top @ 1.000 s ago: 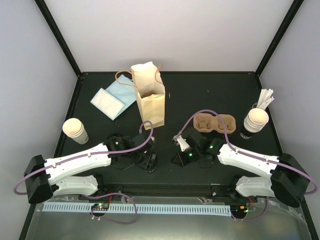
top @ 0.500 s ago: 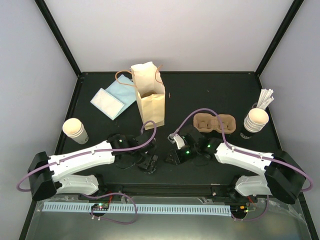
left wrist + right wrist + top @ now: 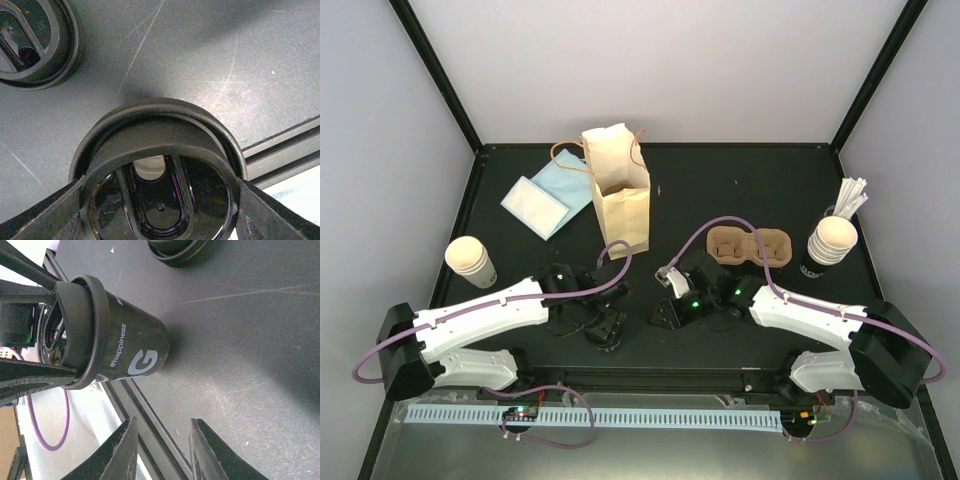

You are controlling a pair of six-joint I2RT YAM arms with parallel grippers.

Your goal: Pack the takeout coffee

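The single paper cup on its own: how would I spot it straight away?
Follow the black table's left edge to the spot between the pale blue packets and the left arm. A cream cup stands there upright, alone. Unlike the cups at the right edge, it has no white sticks beside it.

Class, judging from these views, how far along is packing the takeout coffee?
Done: little; the carrier holds no cup. In hand: the left gripper holds a lid on the black cup, the right gripper open nearby. Left: seat the lid, then pack the cup.
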